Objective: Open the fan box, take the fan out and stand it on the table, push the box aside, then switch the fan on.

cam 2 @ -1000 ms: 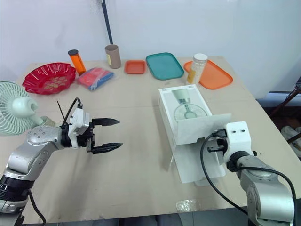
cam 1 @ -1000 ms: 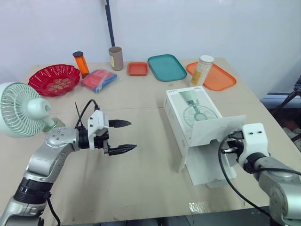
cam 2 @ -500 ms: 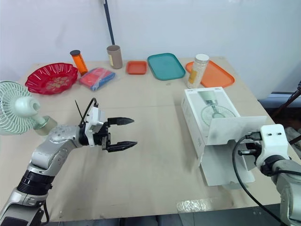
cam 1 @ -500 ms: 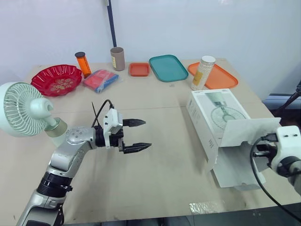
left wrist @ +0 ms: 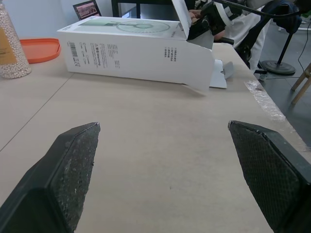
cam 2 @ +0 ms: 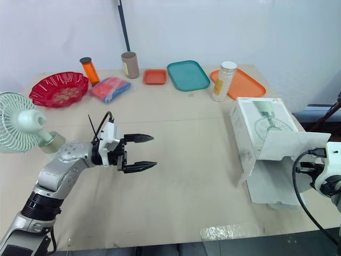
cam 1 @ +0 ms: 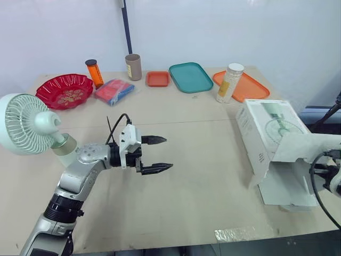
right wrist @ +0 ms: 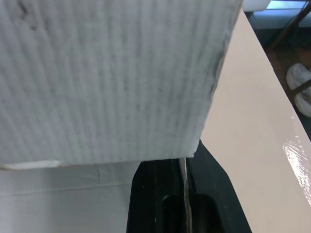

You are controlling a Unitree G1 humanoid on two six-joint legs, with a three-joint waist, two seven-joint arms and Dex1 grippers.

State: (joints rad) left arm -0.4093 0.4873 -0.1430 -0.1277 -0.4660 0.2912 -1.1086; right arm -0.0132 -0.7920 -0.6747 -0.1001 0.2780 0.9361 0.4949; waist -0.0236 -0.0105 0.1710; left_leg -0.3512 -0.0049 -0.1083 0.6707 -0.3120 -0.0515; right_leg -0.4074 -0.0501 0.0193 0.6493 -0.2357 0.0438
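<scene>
Head view: my left gripper (cam 1: pixel 168 153) hovers over the table (cam 1: pixel 208 197) with jaws apart. The fan (cam 1: pixel 26 124) stands behind it.
Left wrist view: the fan box (left wrist: pixel 131 51) lies ahead of these jaws.
Right wrist view: my right gripper (right wrist: pixel 184 187) jaws seem clamped on the box's flap (right wrist: pixel 107 77), though they are partly hidden.

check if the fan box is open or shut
Open: the fan box has its end flap swung out, pinched by the right tool.

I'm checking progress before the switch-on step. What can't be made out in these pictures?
The fan switch: head views, foot partly behind the left arm.
Inside the box: head views, covered by its raised flap.
The right gripper: head views, partly cut off by the frame.
</scene>
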